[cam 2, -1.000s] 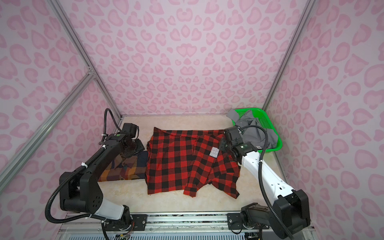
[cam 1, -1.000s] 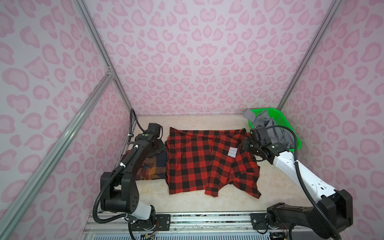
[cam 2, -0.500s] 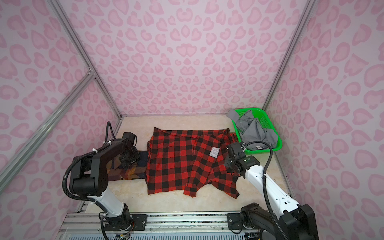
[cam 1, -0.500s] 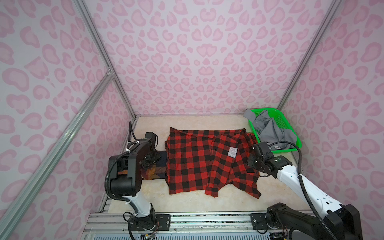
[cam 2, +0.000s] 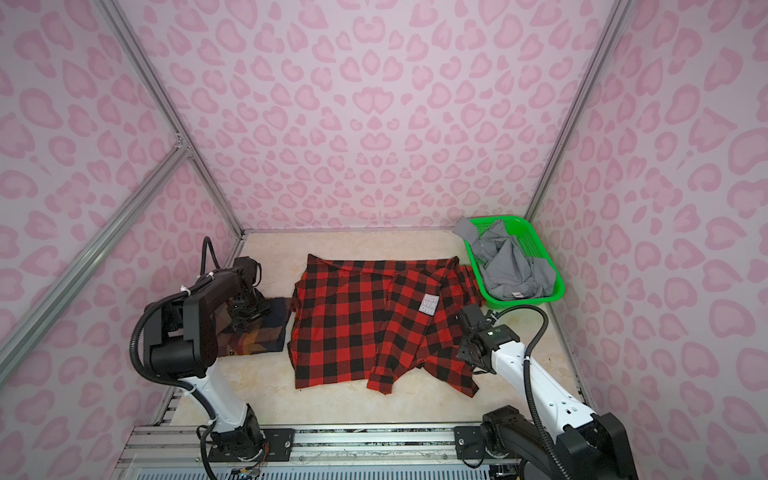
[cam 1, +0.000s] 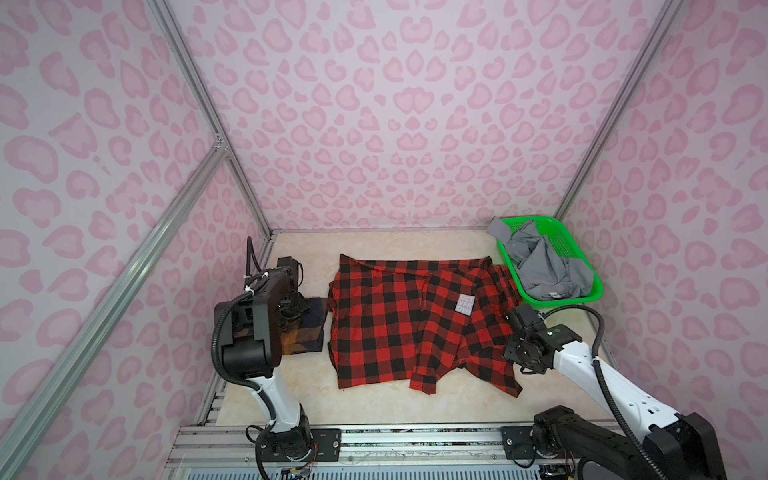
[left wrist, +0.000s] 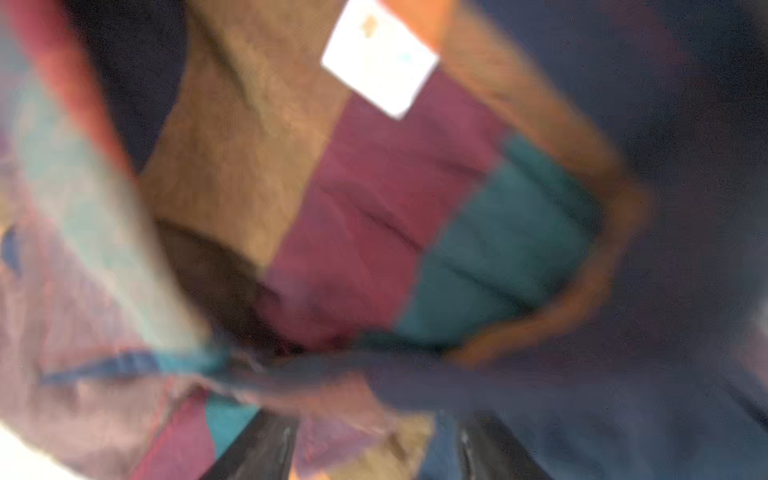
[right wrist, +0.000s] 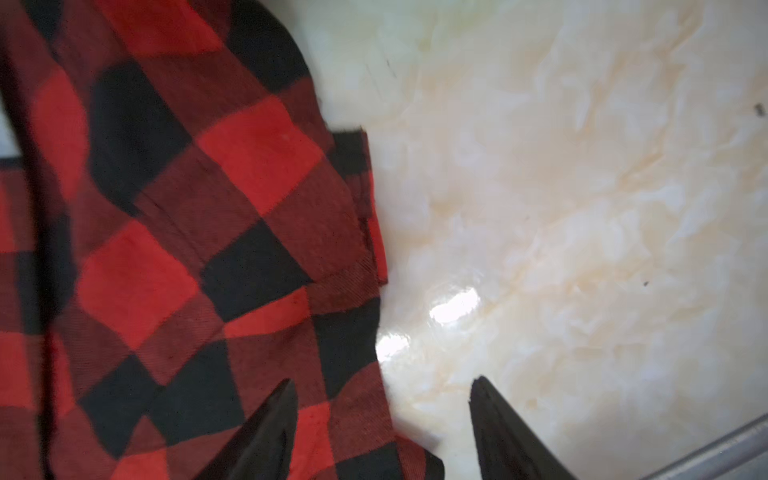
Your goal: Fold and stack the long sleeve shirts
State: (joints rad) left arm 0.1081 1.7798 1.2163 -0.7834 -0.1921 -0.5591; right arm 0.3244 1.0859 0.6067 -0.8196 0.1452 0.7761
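Observation:
The red-and-black check flannel (cam 1: 399,328) (cam 2: 357,328) lies spread out in the middle of the table, its grey lettered label (cam 1: 465,304) facing up. A dark plaid shirt (cam 1: 309,336) (cam 2: 266,336) lies folded at its left. My left gripper (cam 1: 293,311) (cam 2: 247,311) hangs open close above that plaid shirt (left wrist: 374,208); the left wrist view is blurred, with the left gripper (left wrist: 380,419) showing its jaws apart. My right gripper (right wrist: 383,380) (cam 1: 513,347) is open at the flannel's (right wrist: 166,249) right edge, one finger over cloth, one over bare table. A plain grey shirt (cam 1: 544,270) (cam 2: 513,270) sits crumpled in a basket.
The green basket (cam 1: 582,272) (cam 2: 550,286) stands at the back right corner against the wall. Pink patterned walls with metal posts close in three sides. The marble-look table (cam 1: 374,403) is bare along the front, before the metal rail (cam 1: 415,440) that carries both arm bases.
Both grippers have pulled back toward the front. The right one left the flannel's far right corner and came down along its right edge. The left arm folded up over the plaid shirt.

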